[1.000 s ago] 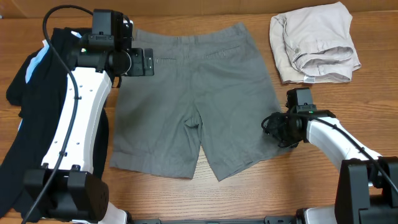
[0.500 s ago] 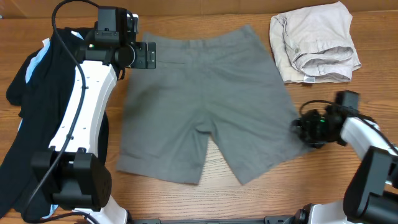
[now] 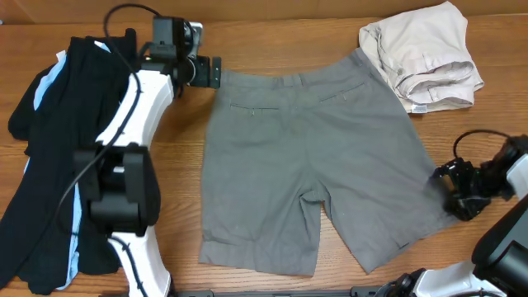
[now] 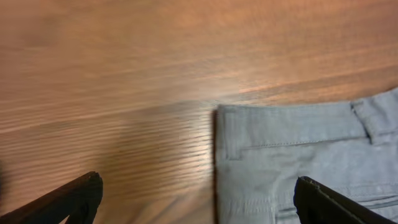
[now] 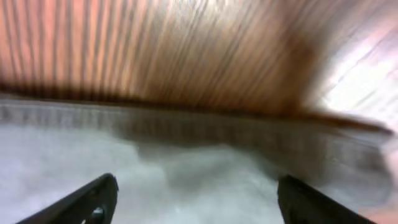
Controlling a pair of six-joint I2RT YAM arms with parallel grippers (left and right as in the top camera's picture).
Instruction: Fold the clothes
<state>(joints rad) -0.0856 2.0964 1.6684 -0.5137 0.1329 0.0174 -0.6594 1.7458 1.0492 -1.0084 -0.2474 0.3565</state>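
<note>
The grey shorts (image 3: 313, 157) lie flat on the wooden table, waistband at the far side and legs toward the near edge. My left gripper (image 3: 212, 73) is open at the waistband's left corner. In the left wrist view its jaws (image 4: 198, 190) stand wide apart, with the waistband corner (image 4: 292, 140) between them. My right gripper (image 3: 450, 186) is open at the right leg's outer hem. The right wrist view shows blurred grey cloth (image 5: 155, 162) between its wide-apart jaws (image 5: 196, 190). Neither gripper holds cloth.
A folded beige garment (image 3: 425, 54) lies at the far right, touching the shorts' waistband corner. A black garment with light-blue stripes (image 3: 49, 165) is heaped along the left edge. My left arm (image 3: 124, 157) stretches between the black garment and the shorts.
The grey shorts have slid to the right. Both grippers moved right with them, the left along the far edge, the right toward the table's right side.
</note>
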